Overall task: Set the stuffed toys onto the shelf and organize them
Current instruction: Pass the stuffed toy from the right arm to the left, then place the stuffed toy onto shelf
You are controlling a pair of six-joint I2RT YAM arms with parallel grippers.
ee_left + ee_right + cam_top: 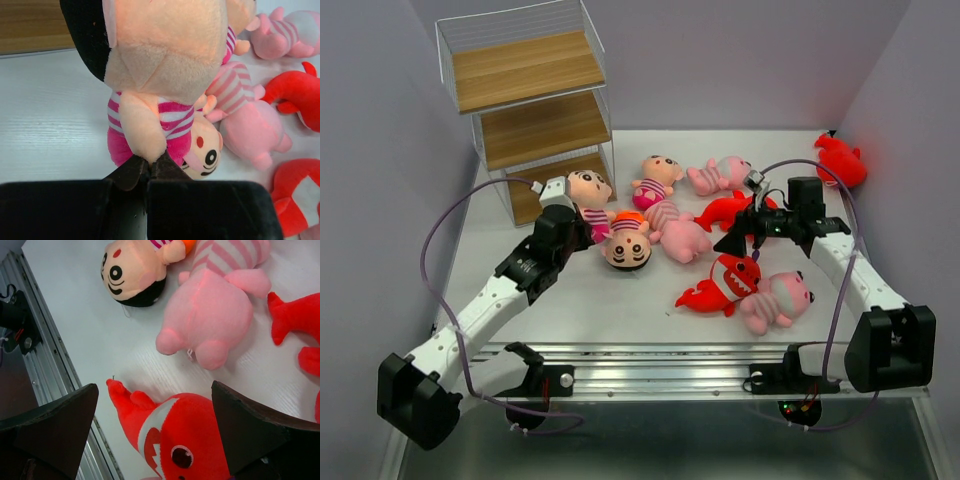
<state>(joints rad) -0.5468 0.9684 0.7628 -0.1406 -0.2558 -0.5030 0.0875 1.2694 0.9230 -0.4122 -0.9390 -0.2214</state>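
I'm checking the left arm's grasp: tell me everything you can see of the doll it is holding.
The doll is soft plush, with a big peach head, black hair, a pink-and-white striped shirt, magenta shorts and stubby peach limbs. The left gripper is shut on its lower end, at the shorts. It seems raised off the table, partly hiding a second doll lying below it, and it is close to the foot of the shelf.

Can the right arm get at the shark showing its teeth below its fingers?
Probably yes: the right gripper hangs open above the shark, and nothing lies on top of it.
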